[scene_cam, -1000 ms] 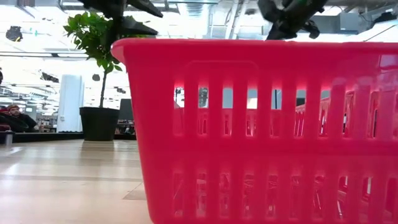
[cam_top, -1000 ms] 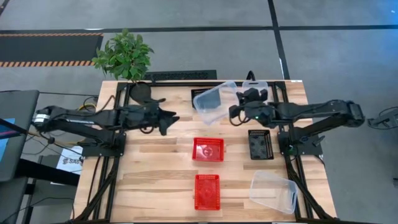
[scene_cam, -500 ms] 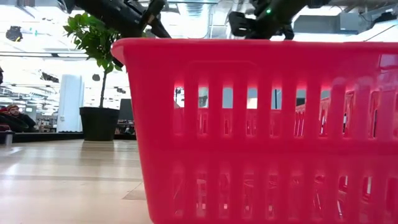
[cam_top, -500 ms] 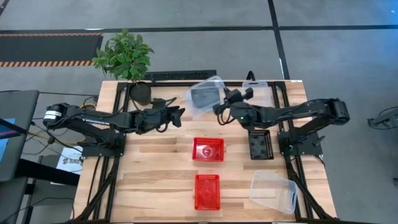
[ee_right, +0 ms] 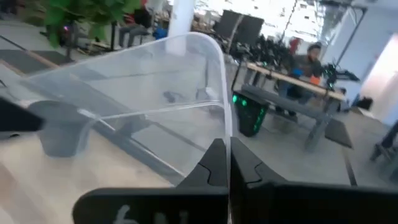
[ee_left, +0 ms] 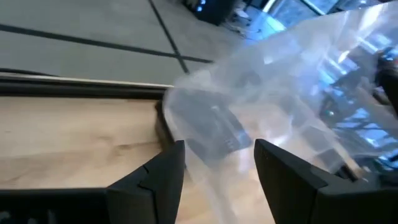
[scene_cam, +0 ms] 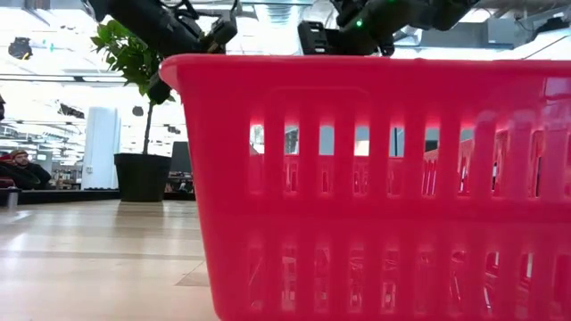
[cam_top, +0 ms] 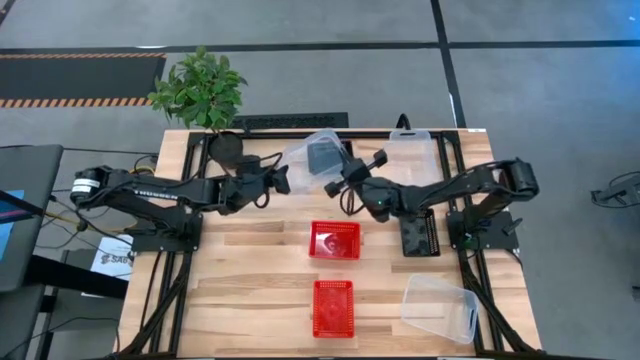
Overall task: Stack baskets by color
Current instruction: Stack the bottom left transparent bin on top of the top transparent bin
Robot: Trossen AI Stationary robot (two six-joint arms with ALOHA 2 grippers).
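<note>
Holding a clear bin [cam_top: 313,160] by its rim in the upper middle of the high view, the right gripper [cam_top: 340,181] has its fingers pinched together on the thin plastic wall; the right wrist view shows the two dark fingers [ee_right: 214,163] meeting at the bin's edge [ee_right: 155,99]. The bin is tilted and lifted off the table [cam_top: 250,280], and a black basket [cam_top: 322,157] shows through it. The left gripper [cam_top: 276,179] sits just left of the same bin, its fingers [ee_left: 163,174] spread apart with the bin's wall [ee_left: 261,106] close in front of them, not clamped.

A second clear bin [cam_top: 410,150] lies at the upper right, and a third [cam_top: 440,308] at the lower right. A black basket [cam_top: 419,233] sits right of centre. Two red baskets lie in the middle, one [cam_top: 334,240] above the other [cam_top: 332,306]; the lower one fills the low view [scene_cam: 384,187]. A potted plant [cam_top: 200,92] stands at the upper left.
</note>
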